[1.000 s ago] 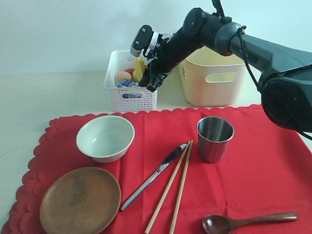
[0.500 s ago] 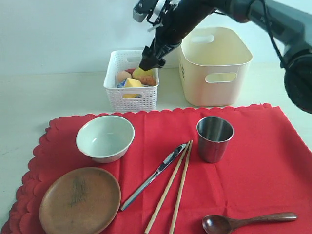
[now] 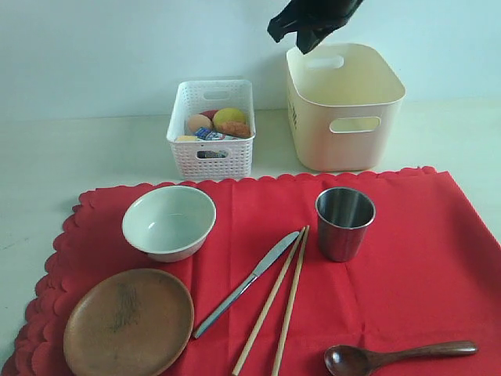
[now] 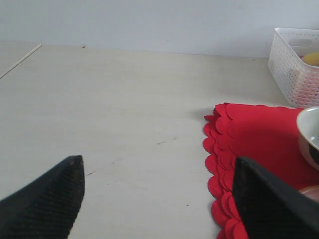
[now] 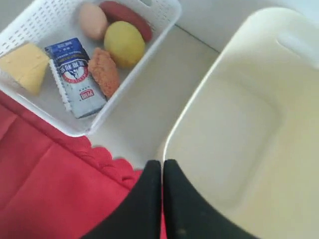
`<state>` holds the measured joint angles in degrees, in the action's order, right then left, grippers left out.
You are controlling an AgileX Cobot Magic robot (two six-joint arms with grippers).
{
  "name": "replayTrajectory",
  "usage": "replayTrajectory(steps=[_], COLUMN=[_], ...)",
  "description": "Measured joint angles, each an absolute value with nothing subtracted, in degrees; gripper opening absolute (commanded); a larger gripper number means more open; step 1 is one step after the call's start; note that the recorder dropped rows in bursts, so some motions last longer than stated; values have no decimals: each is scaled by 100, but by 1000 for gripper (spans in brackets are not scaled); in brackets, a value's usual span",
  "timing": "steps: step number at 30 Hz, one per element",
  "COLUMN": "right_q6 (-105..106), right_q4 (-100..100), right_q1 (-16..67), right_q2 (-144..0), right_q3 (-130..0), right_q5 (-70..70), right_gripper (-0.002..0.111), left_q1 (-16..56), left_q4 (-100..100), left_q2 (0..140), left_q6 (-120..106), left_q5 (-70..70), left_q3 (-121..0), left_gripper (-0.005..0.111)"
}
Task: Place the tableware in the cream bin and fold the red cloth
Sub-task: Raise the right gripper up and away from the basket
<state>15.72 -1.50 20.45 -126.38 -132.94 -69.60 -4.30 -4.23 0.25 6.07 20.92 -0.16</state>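
Exterior view | right gripper (image 3: 304, 30) closed, empty, top centre | I should open wide, then pinch steel cup (image 3: 345, 222) rim, centre-right.

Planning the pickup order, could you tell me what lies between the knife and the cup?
The chopsticks lie between knife and cup, on the cloth, seen in the exterior view.

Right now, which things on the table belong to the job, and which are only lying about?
Part of the job: bowl, wooden plate, steel cup, knife, chopsticks, spoon, cream bin, red cloth.

Only lying about: white basket holding egg, lemon, sausage, cheese wedge, carton.
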Motion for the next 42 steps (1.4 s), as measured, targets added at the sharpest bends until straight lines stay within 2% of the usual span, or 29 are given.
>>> replayTrajectory(steps=[10,23,34,42], right_q6=[1346,1346,1082,802], right_q4=[-53,0,0,0], right_q1=[2019,2019,2019,2019], right_q2=[-10827,-6610,-3627,-2558], right_q3=[-10673,-7041,-5517,-4649], right_q5=[-6763,-5248,-4755,-4358], right_gripper=[0,0,0,0], left_q1=[-430,-430,-430,-430], left_q4=[-423,-423,-423,-423], left_q2=[25,25,25,25], left_q6=[607,607,607,607], left_q5=[2092,2092,2092,2092], left_q3=[-16,-16,-16,-16], left_gripper=[78,78,78,78])
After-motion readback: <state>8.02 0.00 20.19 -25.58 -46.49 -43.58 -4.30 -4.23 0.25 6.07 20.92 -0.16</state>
